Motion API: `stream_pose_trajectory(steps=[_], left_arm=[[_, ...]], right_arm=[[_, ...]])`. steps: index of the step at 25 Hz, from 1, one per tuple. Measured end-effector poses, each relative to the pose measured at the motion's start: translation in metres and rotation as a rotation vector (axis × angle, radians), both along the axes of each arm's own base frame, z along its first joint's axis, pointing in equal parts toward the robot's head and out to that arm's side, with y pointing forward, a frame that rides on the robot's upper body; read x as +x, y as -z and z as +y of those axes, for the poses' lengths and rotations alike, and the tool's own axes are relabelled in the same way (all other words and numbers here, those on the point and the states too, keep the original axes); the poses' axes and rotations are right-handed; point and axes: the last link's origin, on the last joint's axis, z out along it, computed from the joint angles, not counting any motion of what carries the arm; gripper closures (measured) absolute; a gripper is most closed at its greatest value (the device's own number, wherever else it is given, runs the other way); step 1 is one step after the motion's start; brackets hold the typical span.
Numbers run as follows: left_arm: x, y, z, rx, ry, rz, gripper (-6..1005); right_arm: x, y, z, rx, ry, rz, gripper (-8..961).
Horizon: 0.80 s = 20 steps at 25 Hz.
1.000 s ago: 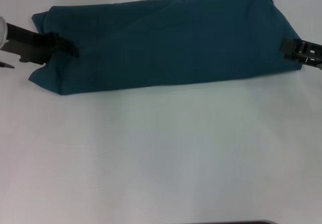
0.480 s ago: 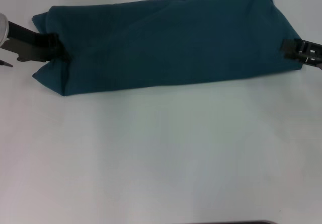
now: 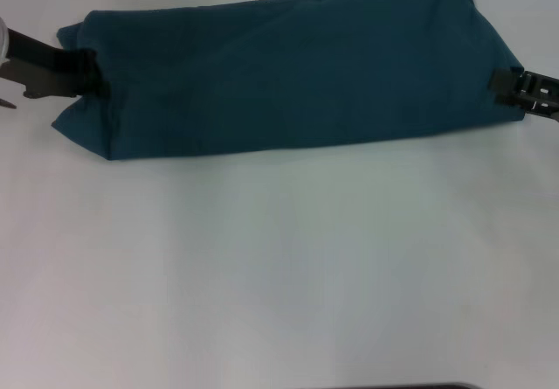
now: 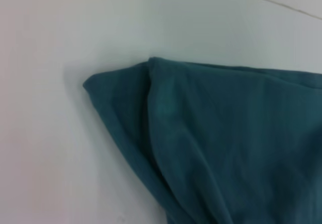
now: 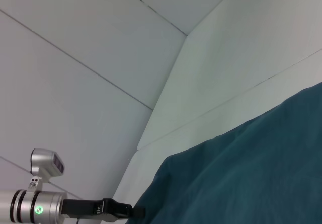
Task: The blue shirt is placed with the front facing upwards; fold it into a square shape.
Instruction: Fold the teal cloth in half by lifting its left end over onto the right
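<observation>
1. We see the blue shirt (image 3: 288, 70) folded into a long band on the white table (image 3: 279, 267), long axis running from left gripper (image 3: 87, 72) to right gripper (image 3: 507, 85), plain teal side up
2. Left gripper touches the band's left end; its fingers pinch cloth
3. Right gripper sits at the band's right end, grip unclear
4. Left end looks bunched, with a loose corner just beside the left gripper
</observation>
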Motion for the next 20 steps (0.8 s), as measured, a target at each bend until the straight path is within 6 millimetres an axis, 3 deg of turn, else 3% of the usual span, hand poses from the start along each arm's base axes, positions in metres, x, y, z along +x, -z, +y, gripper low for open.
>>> stream_pose_trajectory(steps=[20], left_arm=[[-0.047, -0.054, -0.012, 0.09, -0.145, 0.174, 982]], right_arm=[[-0.002, 0.0, 0.003, -0.005, 0.003, 0.008, 54]])
